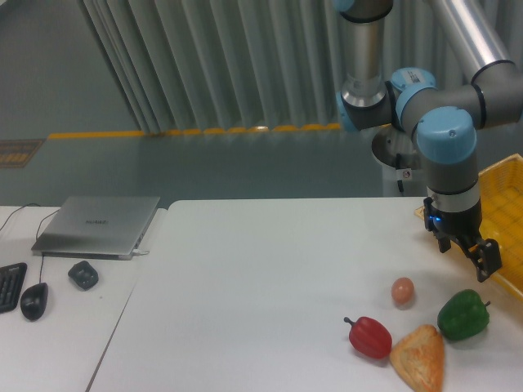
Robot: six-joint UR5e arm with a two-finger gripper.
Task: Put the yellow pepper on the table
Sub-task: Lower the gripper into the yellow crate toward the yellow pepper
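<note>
Hanging over table (270, 269), fingers (488, 260) splayed, empty.

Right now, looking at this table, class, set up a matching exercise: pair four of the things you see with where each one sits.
Things:
1. red pepper
2. green pepper
3. laptop
4. triangular pastry

Places:
A. on the side desk at far left
B. nearest the front edge, between the two peppers
C. just below the gripper
D. left of the pastry, below the small egg

Pairs: 1-D, 2-C, 3-A, 4-B
</note>
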